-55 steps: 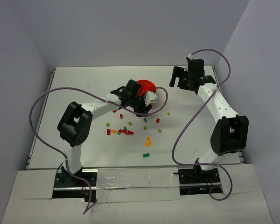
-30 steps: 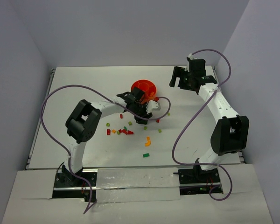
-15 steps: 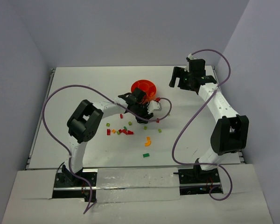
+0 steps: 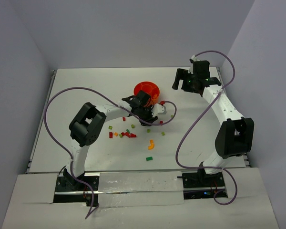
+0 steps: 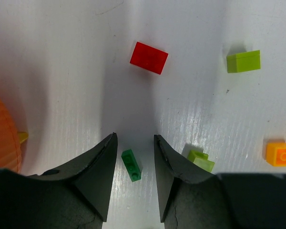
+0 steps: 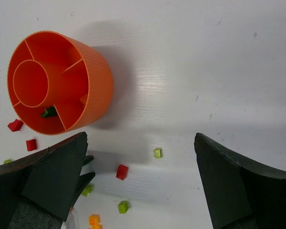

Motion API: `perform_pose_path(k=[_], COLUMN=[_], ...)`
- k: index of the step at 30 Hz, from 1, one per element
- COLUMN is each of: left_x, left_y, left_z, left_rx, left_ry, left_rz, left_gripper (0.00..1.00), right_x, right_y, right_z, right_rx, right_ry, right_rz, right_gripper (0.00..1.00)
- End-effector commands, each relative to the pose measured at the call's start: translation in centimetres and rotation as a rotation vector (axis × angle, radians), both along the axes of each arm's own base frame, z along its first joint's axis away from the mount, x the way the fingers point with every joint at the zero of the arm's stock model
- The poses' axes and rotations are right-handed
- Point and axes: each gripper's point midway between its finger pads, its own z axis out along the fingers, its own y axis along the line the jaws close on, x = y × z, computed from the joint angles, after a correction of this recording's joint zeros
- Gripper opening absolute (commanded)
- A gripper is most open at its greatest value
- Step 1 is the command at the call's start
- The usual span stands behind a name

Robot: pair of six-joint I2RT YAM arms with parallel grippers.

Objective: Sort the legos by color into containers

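The round orange bowl (image 4: 147, 88) with inner dividers stands at the back middle of the table; in the right wrist view the bowl (image 6: 97, 81) holds a dark green bit (image 6: 48, 112) in one compartment. Legos lie scattered in front of it. My left gripper (image 4: 148, 123) is low over the table, just in front of the bowl. Its open jaws straddle a small dark green brick (image 5: 131, 165) with a gap on each side. A red brick (image 5: 148, 57) and a lime brick (image 5: 243, 61) lie ahead of it. My right gripper (image 4: 179, 80) hangs wide open and empty right of the bowl.
A red cluster (image 4: 128, 135), a curved orange piece (image 4: 151, 144) and a green brick (image 4: 149, 158) lie nearer the arms. A lime piece (image 5: 201, 161) lies a little to the right of the left gripper's right finger. An orange brick (image 5: 280, 153) lies further right. The left arm's purple cable loops over the table's left half.
My left gripper has come away from the bowl and down onto the scattered legos, its jaws narrowing slightly around the dark green brick. The right arm has not moved.
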Motion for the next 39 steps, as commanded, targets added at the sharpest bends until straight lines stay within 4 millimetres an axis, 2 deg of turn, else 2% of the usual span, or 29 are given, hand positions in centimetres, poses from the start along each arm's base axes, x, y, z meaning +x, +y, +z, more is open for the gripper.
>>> perform_pose_path(k=[1, 14, 19, 25, 26, 28, 31, 32, 34, 36, 37, 39], left_x=[-0.3, -0.2, -0.4, -0.5, -0.6, -0.6, -1.0, -1.3, -1.2, -1.1, -1.0, -0.7], left_y=[1.7, 3.9, 4.0, 3.8, 3.7, 3.6, 3.6, 3.6, 3.8, 4.2, 4.2, 4.7], left_z=[-0.4, -0.7, -0.8, -0.1, 0.4, 1.5, 5.2, 7.5, 9.7, 12.9, 13.1, 14.8], left_rx=[0.047, 0.080, 0.084, 0.071, 0.065, 0.046, -0.006, -0.046, -0.084, -0.120, -0.118, -0.119], left_ry=[0.009, 0.029, 0.035, 0.037, 0.037, 0.031, 0.006, -0.009, -0.033, -0.085, -0.094, -0.136], left_rz=[0.010, 0.054, 0.050, 0.045, 0.043, 0.041, 0.038, 0.039, 0.053, 0.054, 0.053, 0.031], left_gripper=[0.45, 0.42, 0.29, 0.06, 0.00, 0.00, 0.00, 0.00, 0.00, 0.00, 0.00, 0.00], right_x=[-0.3, -0.2, -0.2, -0.1, -0.1, -0.1, -0.1, -0.1, -0.2, -0.2, -0.2, -0.3], right_y=[-0.3, -0.1, -0.1, 0.0, 0.0, 0.0, 0.0, 0.1, 0.1, 0.4, 0.5, 0.8], right_z=[0.0, 0.0, -0.1, 0.0, -0.1, 0.0, 0.2, 0.5, 0.5, 0.5, 0.5, 0.5], right_rx=[0.002, 0.010, 0.012, 0.012, 0.012, 0.013, 0.013, 0.014, 0.015, 0.020, 0.022, 0.033], right_ry=[0.004, 0.004, 0.007, 0.006, 0.007, 0.006, -0.001, -0.008, -0.012, -0.012, -0.012, -0.010], right_rz=[0.003, 0.008, 0.010, 0.010, 0.010, 0.011, 0.014, 0.020, 0.025, 0.047, 0.055, 0.072], right_gripper=[1.00, 1.00, 1.00, 1.00, 1.00, 1.00, 1.00, 1.00, 1.00, 1.00, 1.00, 1.00])
